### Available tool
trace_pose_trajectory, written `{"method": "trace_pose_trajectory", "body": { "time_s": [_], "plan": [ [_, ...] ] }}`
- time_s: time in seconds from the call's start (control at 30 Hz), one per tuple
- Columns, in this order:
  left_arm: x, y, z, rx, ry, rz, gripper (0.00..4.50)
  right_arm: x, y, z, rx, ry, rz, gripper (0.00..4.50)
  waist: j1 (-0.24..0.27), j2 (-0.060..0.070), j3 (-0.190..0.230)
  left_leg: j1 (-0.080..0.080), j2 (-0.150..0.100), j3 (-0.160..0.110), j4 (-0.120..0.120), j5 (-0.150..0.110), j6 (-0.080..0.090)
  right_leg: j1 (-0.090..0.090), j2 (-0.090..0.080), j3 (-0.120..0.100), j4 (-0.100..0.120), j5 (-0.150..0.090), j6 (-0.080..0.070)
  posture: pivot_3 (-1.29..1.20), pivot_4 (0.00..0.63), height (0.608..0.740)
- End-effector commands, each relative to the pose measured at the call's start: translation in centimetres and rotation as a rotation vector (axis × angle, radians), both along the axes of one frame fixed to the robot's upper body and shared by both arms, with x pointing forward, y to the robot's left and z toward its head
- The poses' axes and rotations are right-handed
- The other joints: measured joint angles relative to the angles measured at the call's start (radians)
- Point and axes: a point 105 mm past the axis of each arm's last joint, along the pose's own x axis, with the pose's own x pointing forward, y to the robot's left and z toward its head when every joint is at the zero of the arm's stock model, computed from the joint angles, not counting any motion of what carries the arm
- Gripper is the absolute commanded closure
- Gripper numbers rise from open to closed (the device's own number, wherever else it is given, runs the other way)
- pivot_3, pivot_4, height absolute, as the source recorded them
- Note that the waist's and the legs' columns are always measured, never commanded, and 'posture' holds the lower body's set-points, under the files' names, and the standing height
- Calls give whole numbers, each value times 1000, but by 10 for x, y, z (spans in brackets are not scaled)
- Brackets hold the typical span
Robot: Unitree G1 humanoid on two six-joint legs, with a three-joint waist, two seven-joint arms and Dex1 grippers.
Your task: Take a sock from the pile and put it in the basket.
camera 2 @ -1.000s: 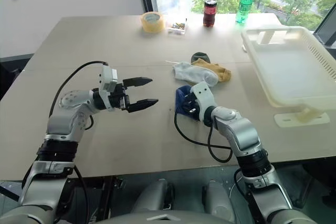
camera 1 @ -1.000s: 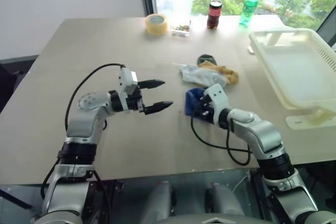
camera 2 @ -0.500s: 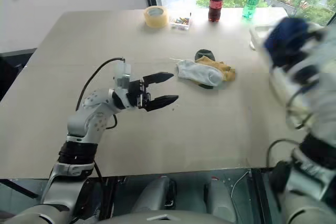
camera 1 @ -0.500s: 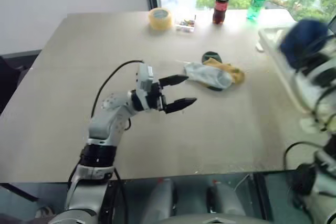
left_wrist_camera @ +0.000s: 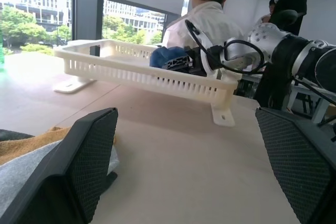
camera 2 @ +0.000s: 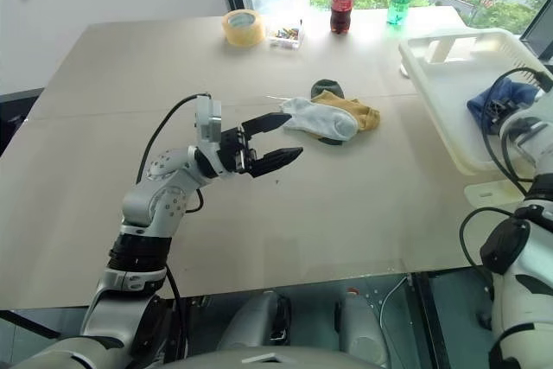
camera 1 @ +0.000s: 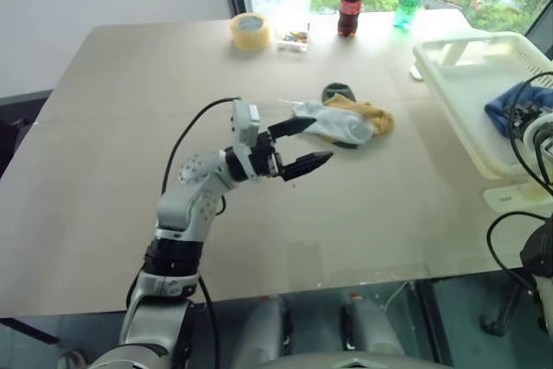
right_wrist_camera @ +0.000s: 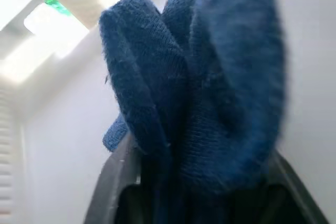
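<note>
blue sock (camera 2: 494, 99) carried from table into basket (camera 2: 449, 84), left gripper (camera 2: 276, 138) shifted toward pile (camera 2: 333, 116)

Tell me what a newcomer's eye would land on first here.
The royal blue sock at the right hand, over the white basket at the table's right edge. Then the left hand, open wide at mid-table, pointing toward the pile of grey-white, mustard and dark socks.
</note>
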Motion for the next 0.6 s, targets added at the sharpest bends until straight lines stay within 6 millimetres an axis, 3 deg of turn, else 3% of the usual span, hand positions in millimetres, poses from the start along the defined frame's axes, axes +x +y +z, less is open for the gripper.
{"method": "trace_pose_trajectory", "body": {
  "time_s": [0.03, 0.1, 0.13, 0.23, 0.4, 0.53, 0.6],
  "plan": [
    [-8, 3, 9, -7, -44, 7, 0, -6, -10, 26, -82, -20, -1, 757, 4, 0, 0, 0, 0, 0, 0, 0, 0, 0, 0, 0, -1, 0, 0, 0, 150, 740],
    [-8, 3, 8, -6, -42, 10, 0, -11, -7, 37, -158, -35, 17, 82, 12, 0, 0, 0, 0, 0, 0, 0, 0, 0, 0, -1, -1, 0, 0, 0, 150, 740],
    [-6, 3, 8, -6, -38, 14, 0, -15, -4, 44, -207, -55, 21, 28, 16, 0, 0, 0, 0, 0, 0, 0, 0, 0, 0, -1, -1, 0, 0, 0, 150, 740],
    [-2, 3, 6, -2, -27, 25, 0, -30, 12, 64, -399, -139, 37, 28, 25, 0, 0, -1, 0, -1, 0, 0, 0, 0, 0, -1, -1, 0, 0, 0, 150, 740],
    [17, 1, 5, 20, -67, 139, 0, -58, 51, 68, -761, -235, 53, 28, 25, 0, 0, -2, 1, -3, 0, 0, 0, 1, 0, -2, -2, 0, 0, 0, 150, 740],
    [42, 6, 6, 53, -172, 331, 0, -77, 90, 74, -1031, -322, 126, 28, 27, 0, 0, -1, 0, -3, 2, 0, 0, 0, 0, -1, 2, 0, 1, 0, 150, 740],
    [47, 13, 6, 82, -212, 380, 0, -85, 120, 70, -1021, -379, 251, 28, 23, -1, 0, 0, 0, -3, 2, 0, 0, 0, 1, 0, 2, 0, 1, 0, 150, 740]
  ]
}}
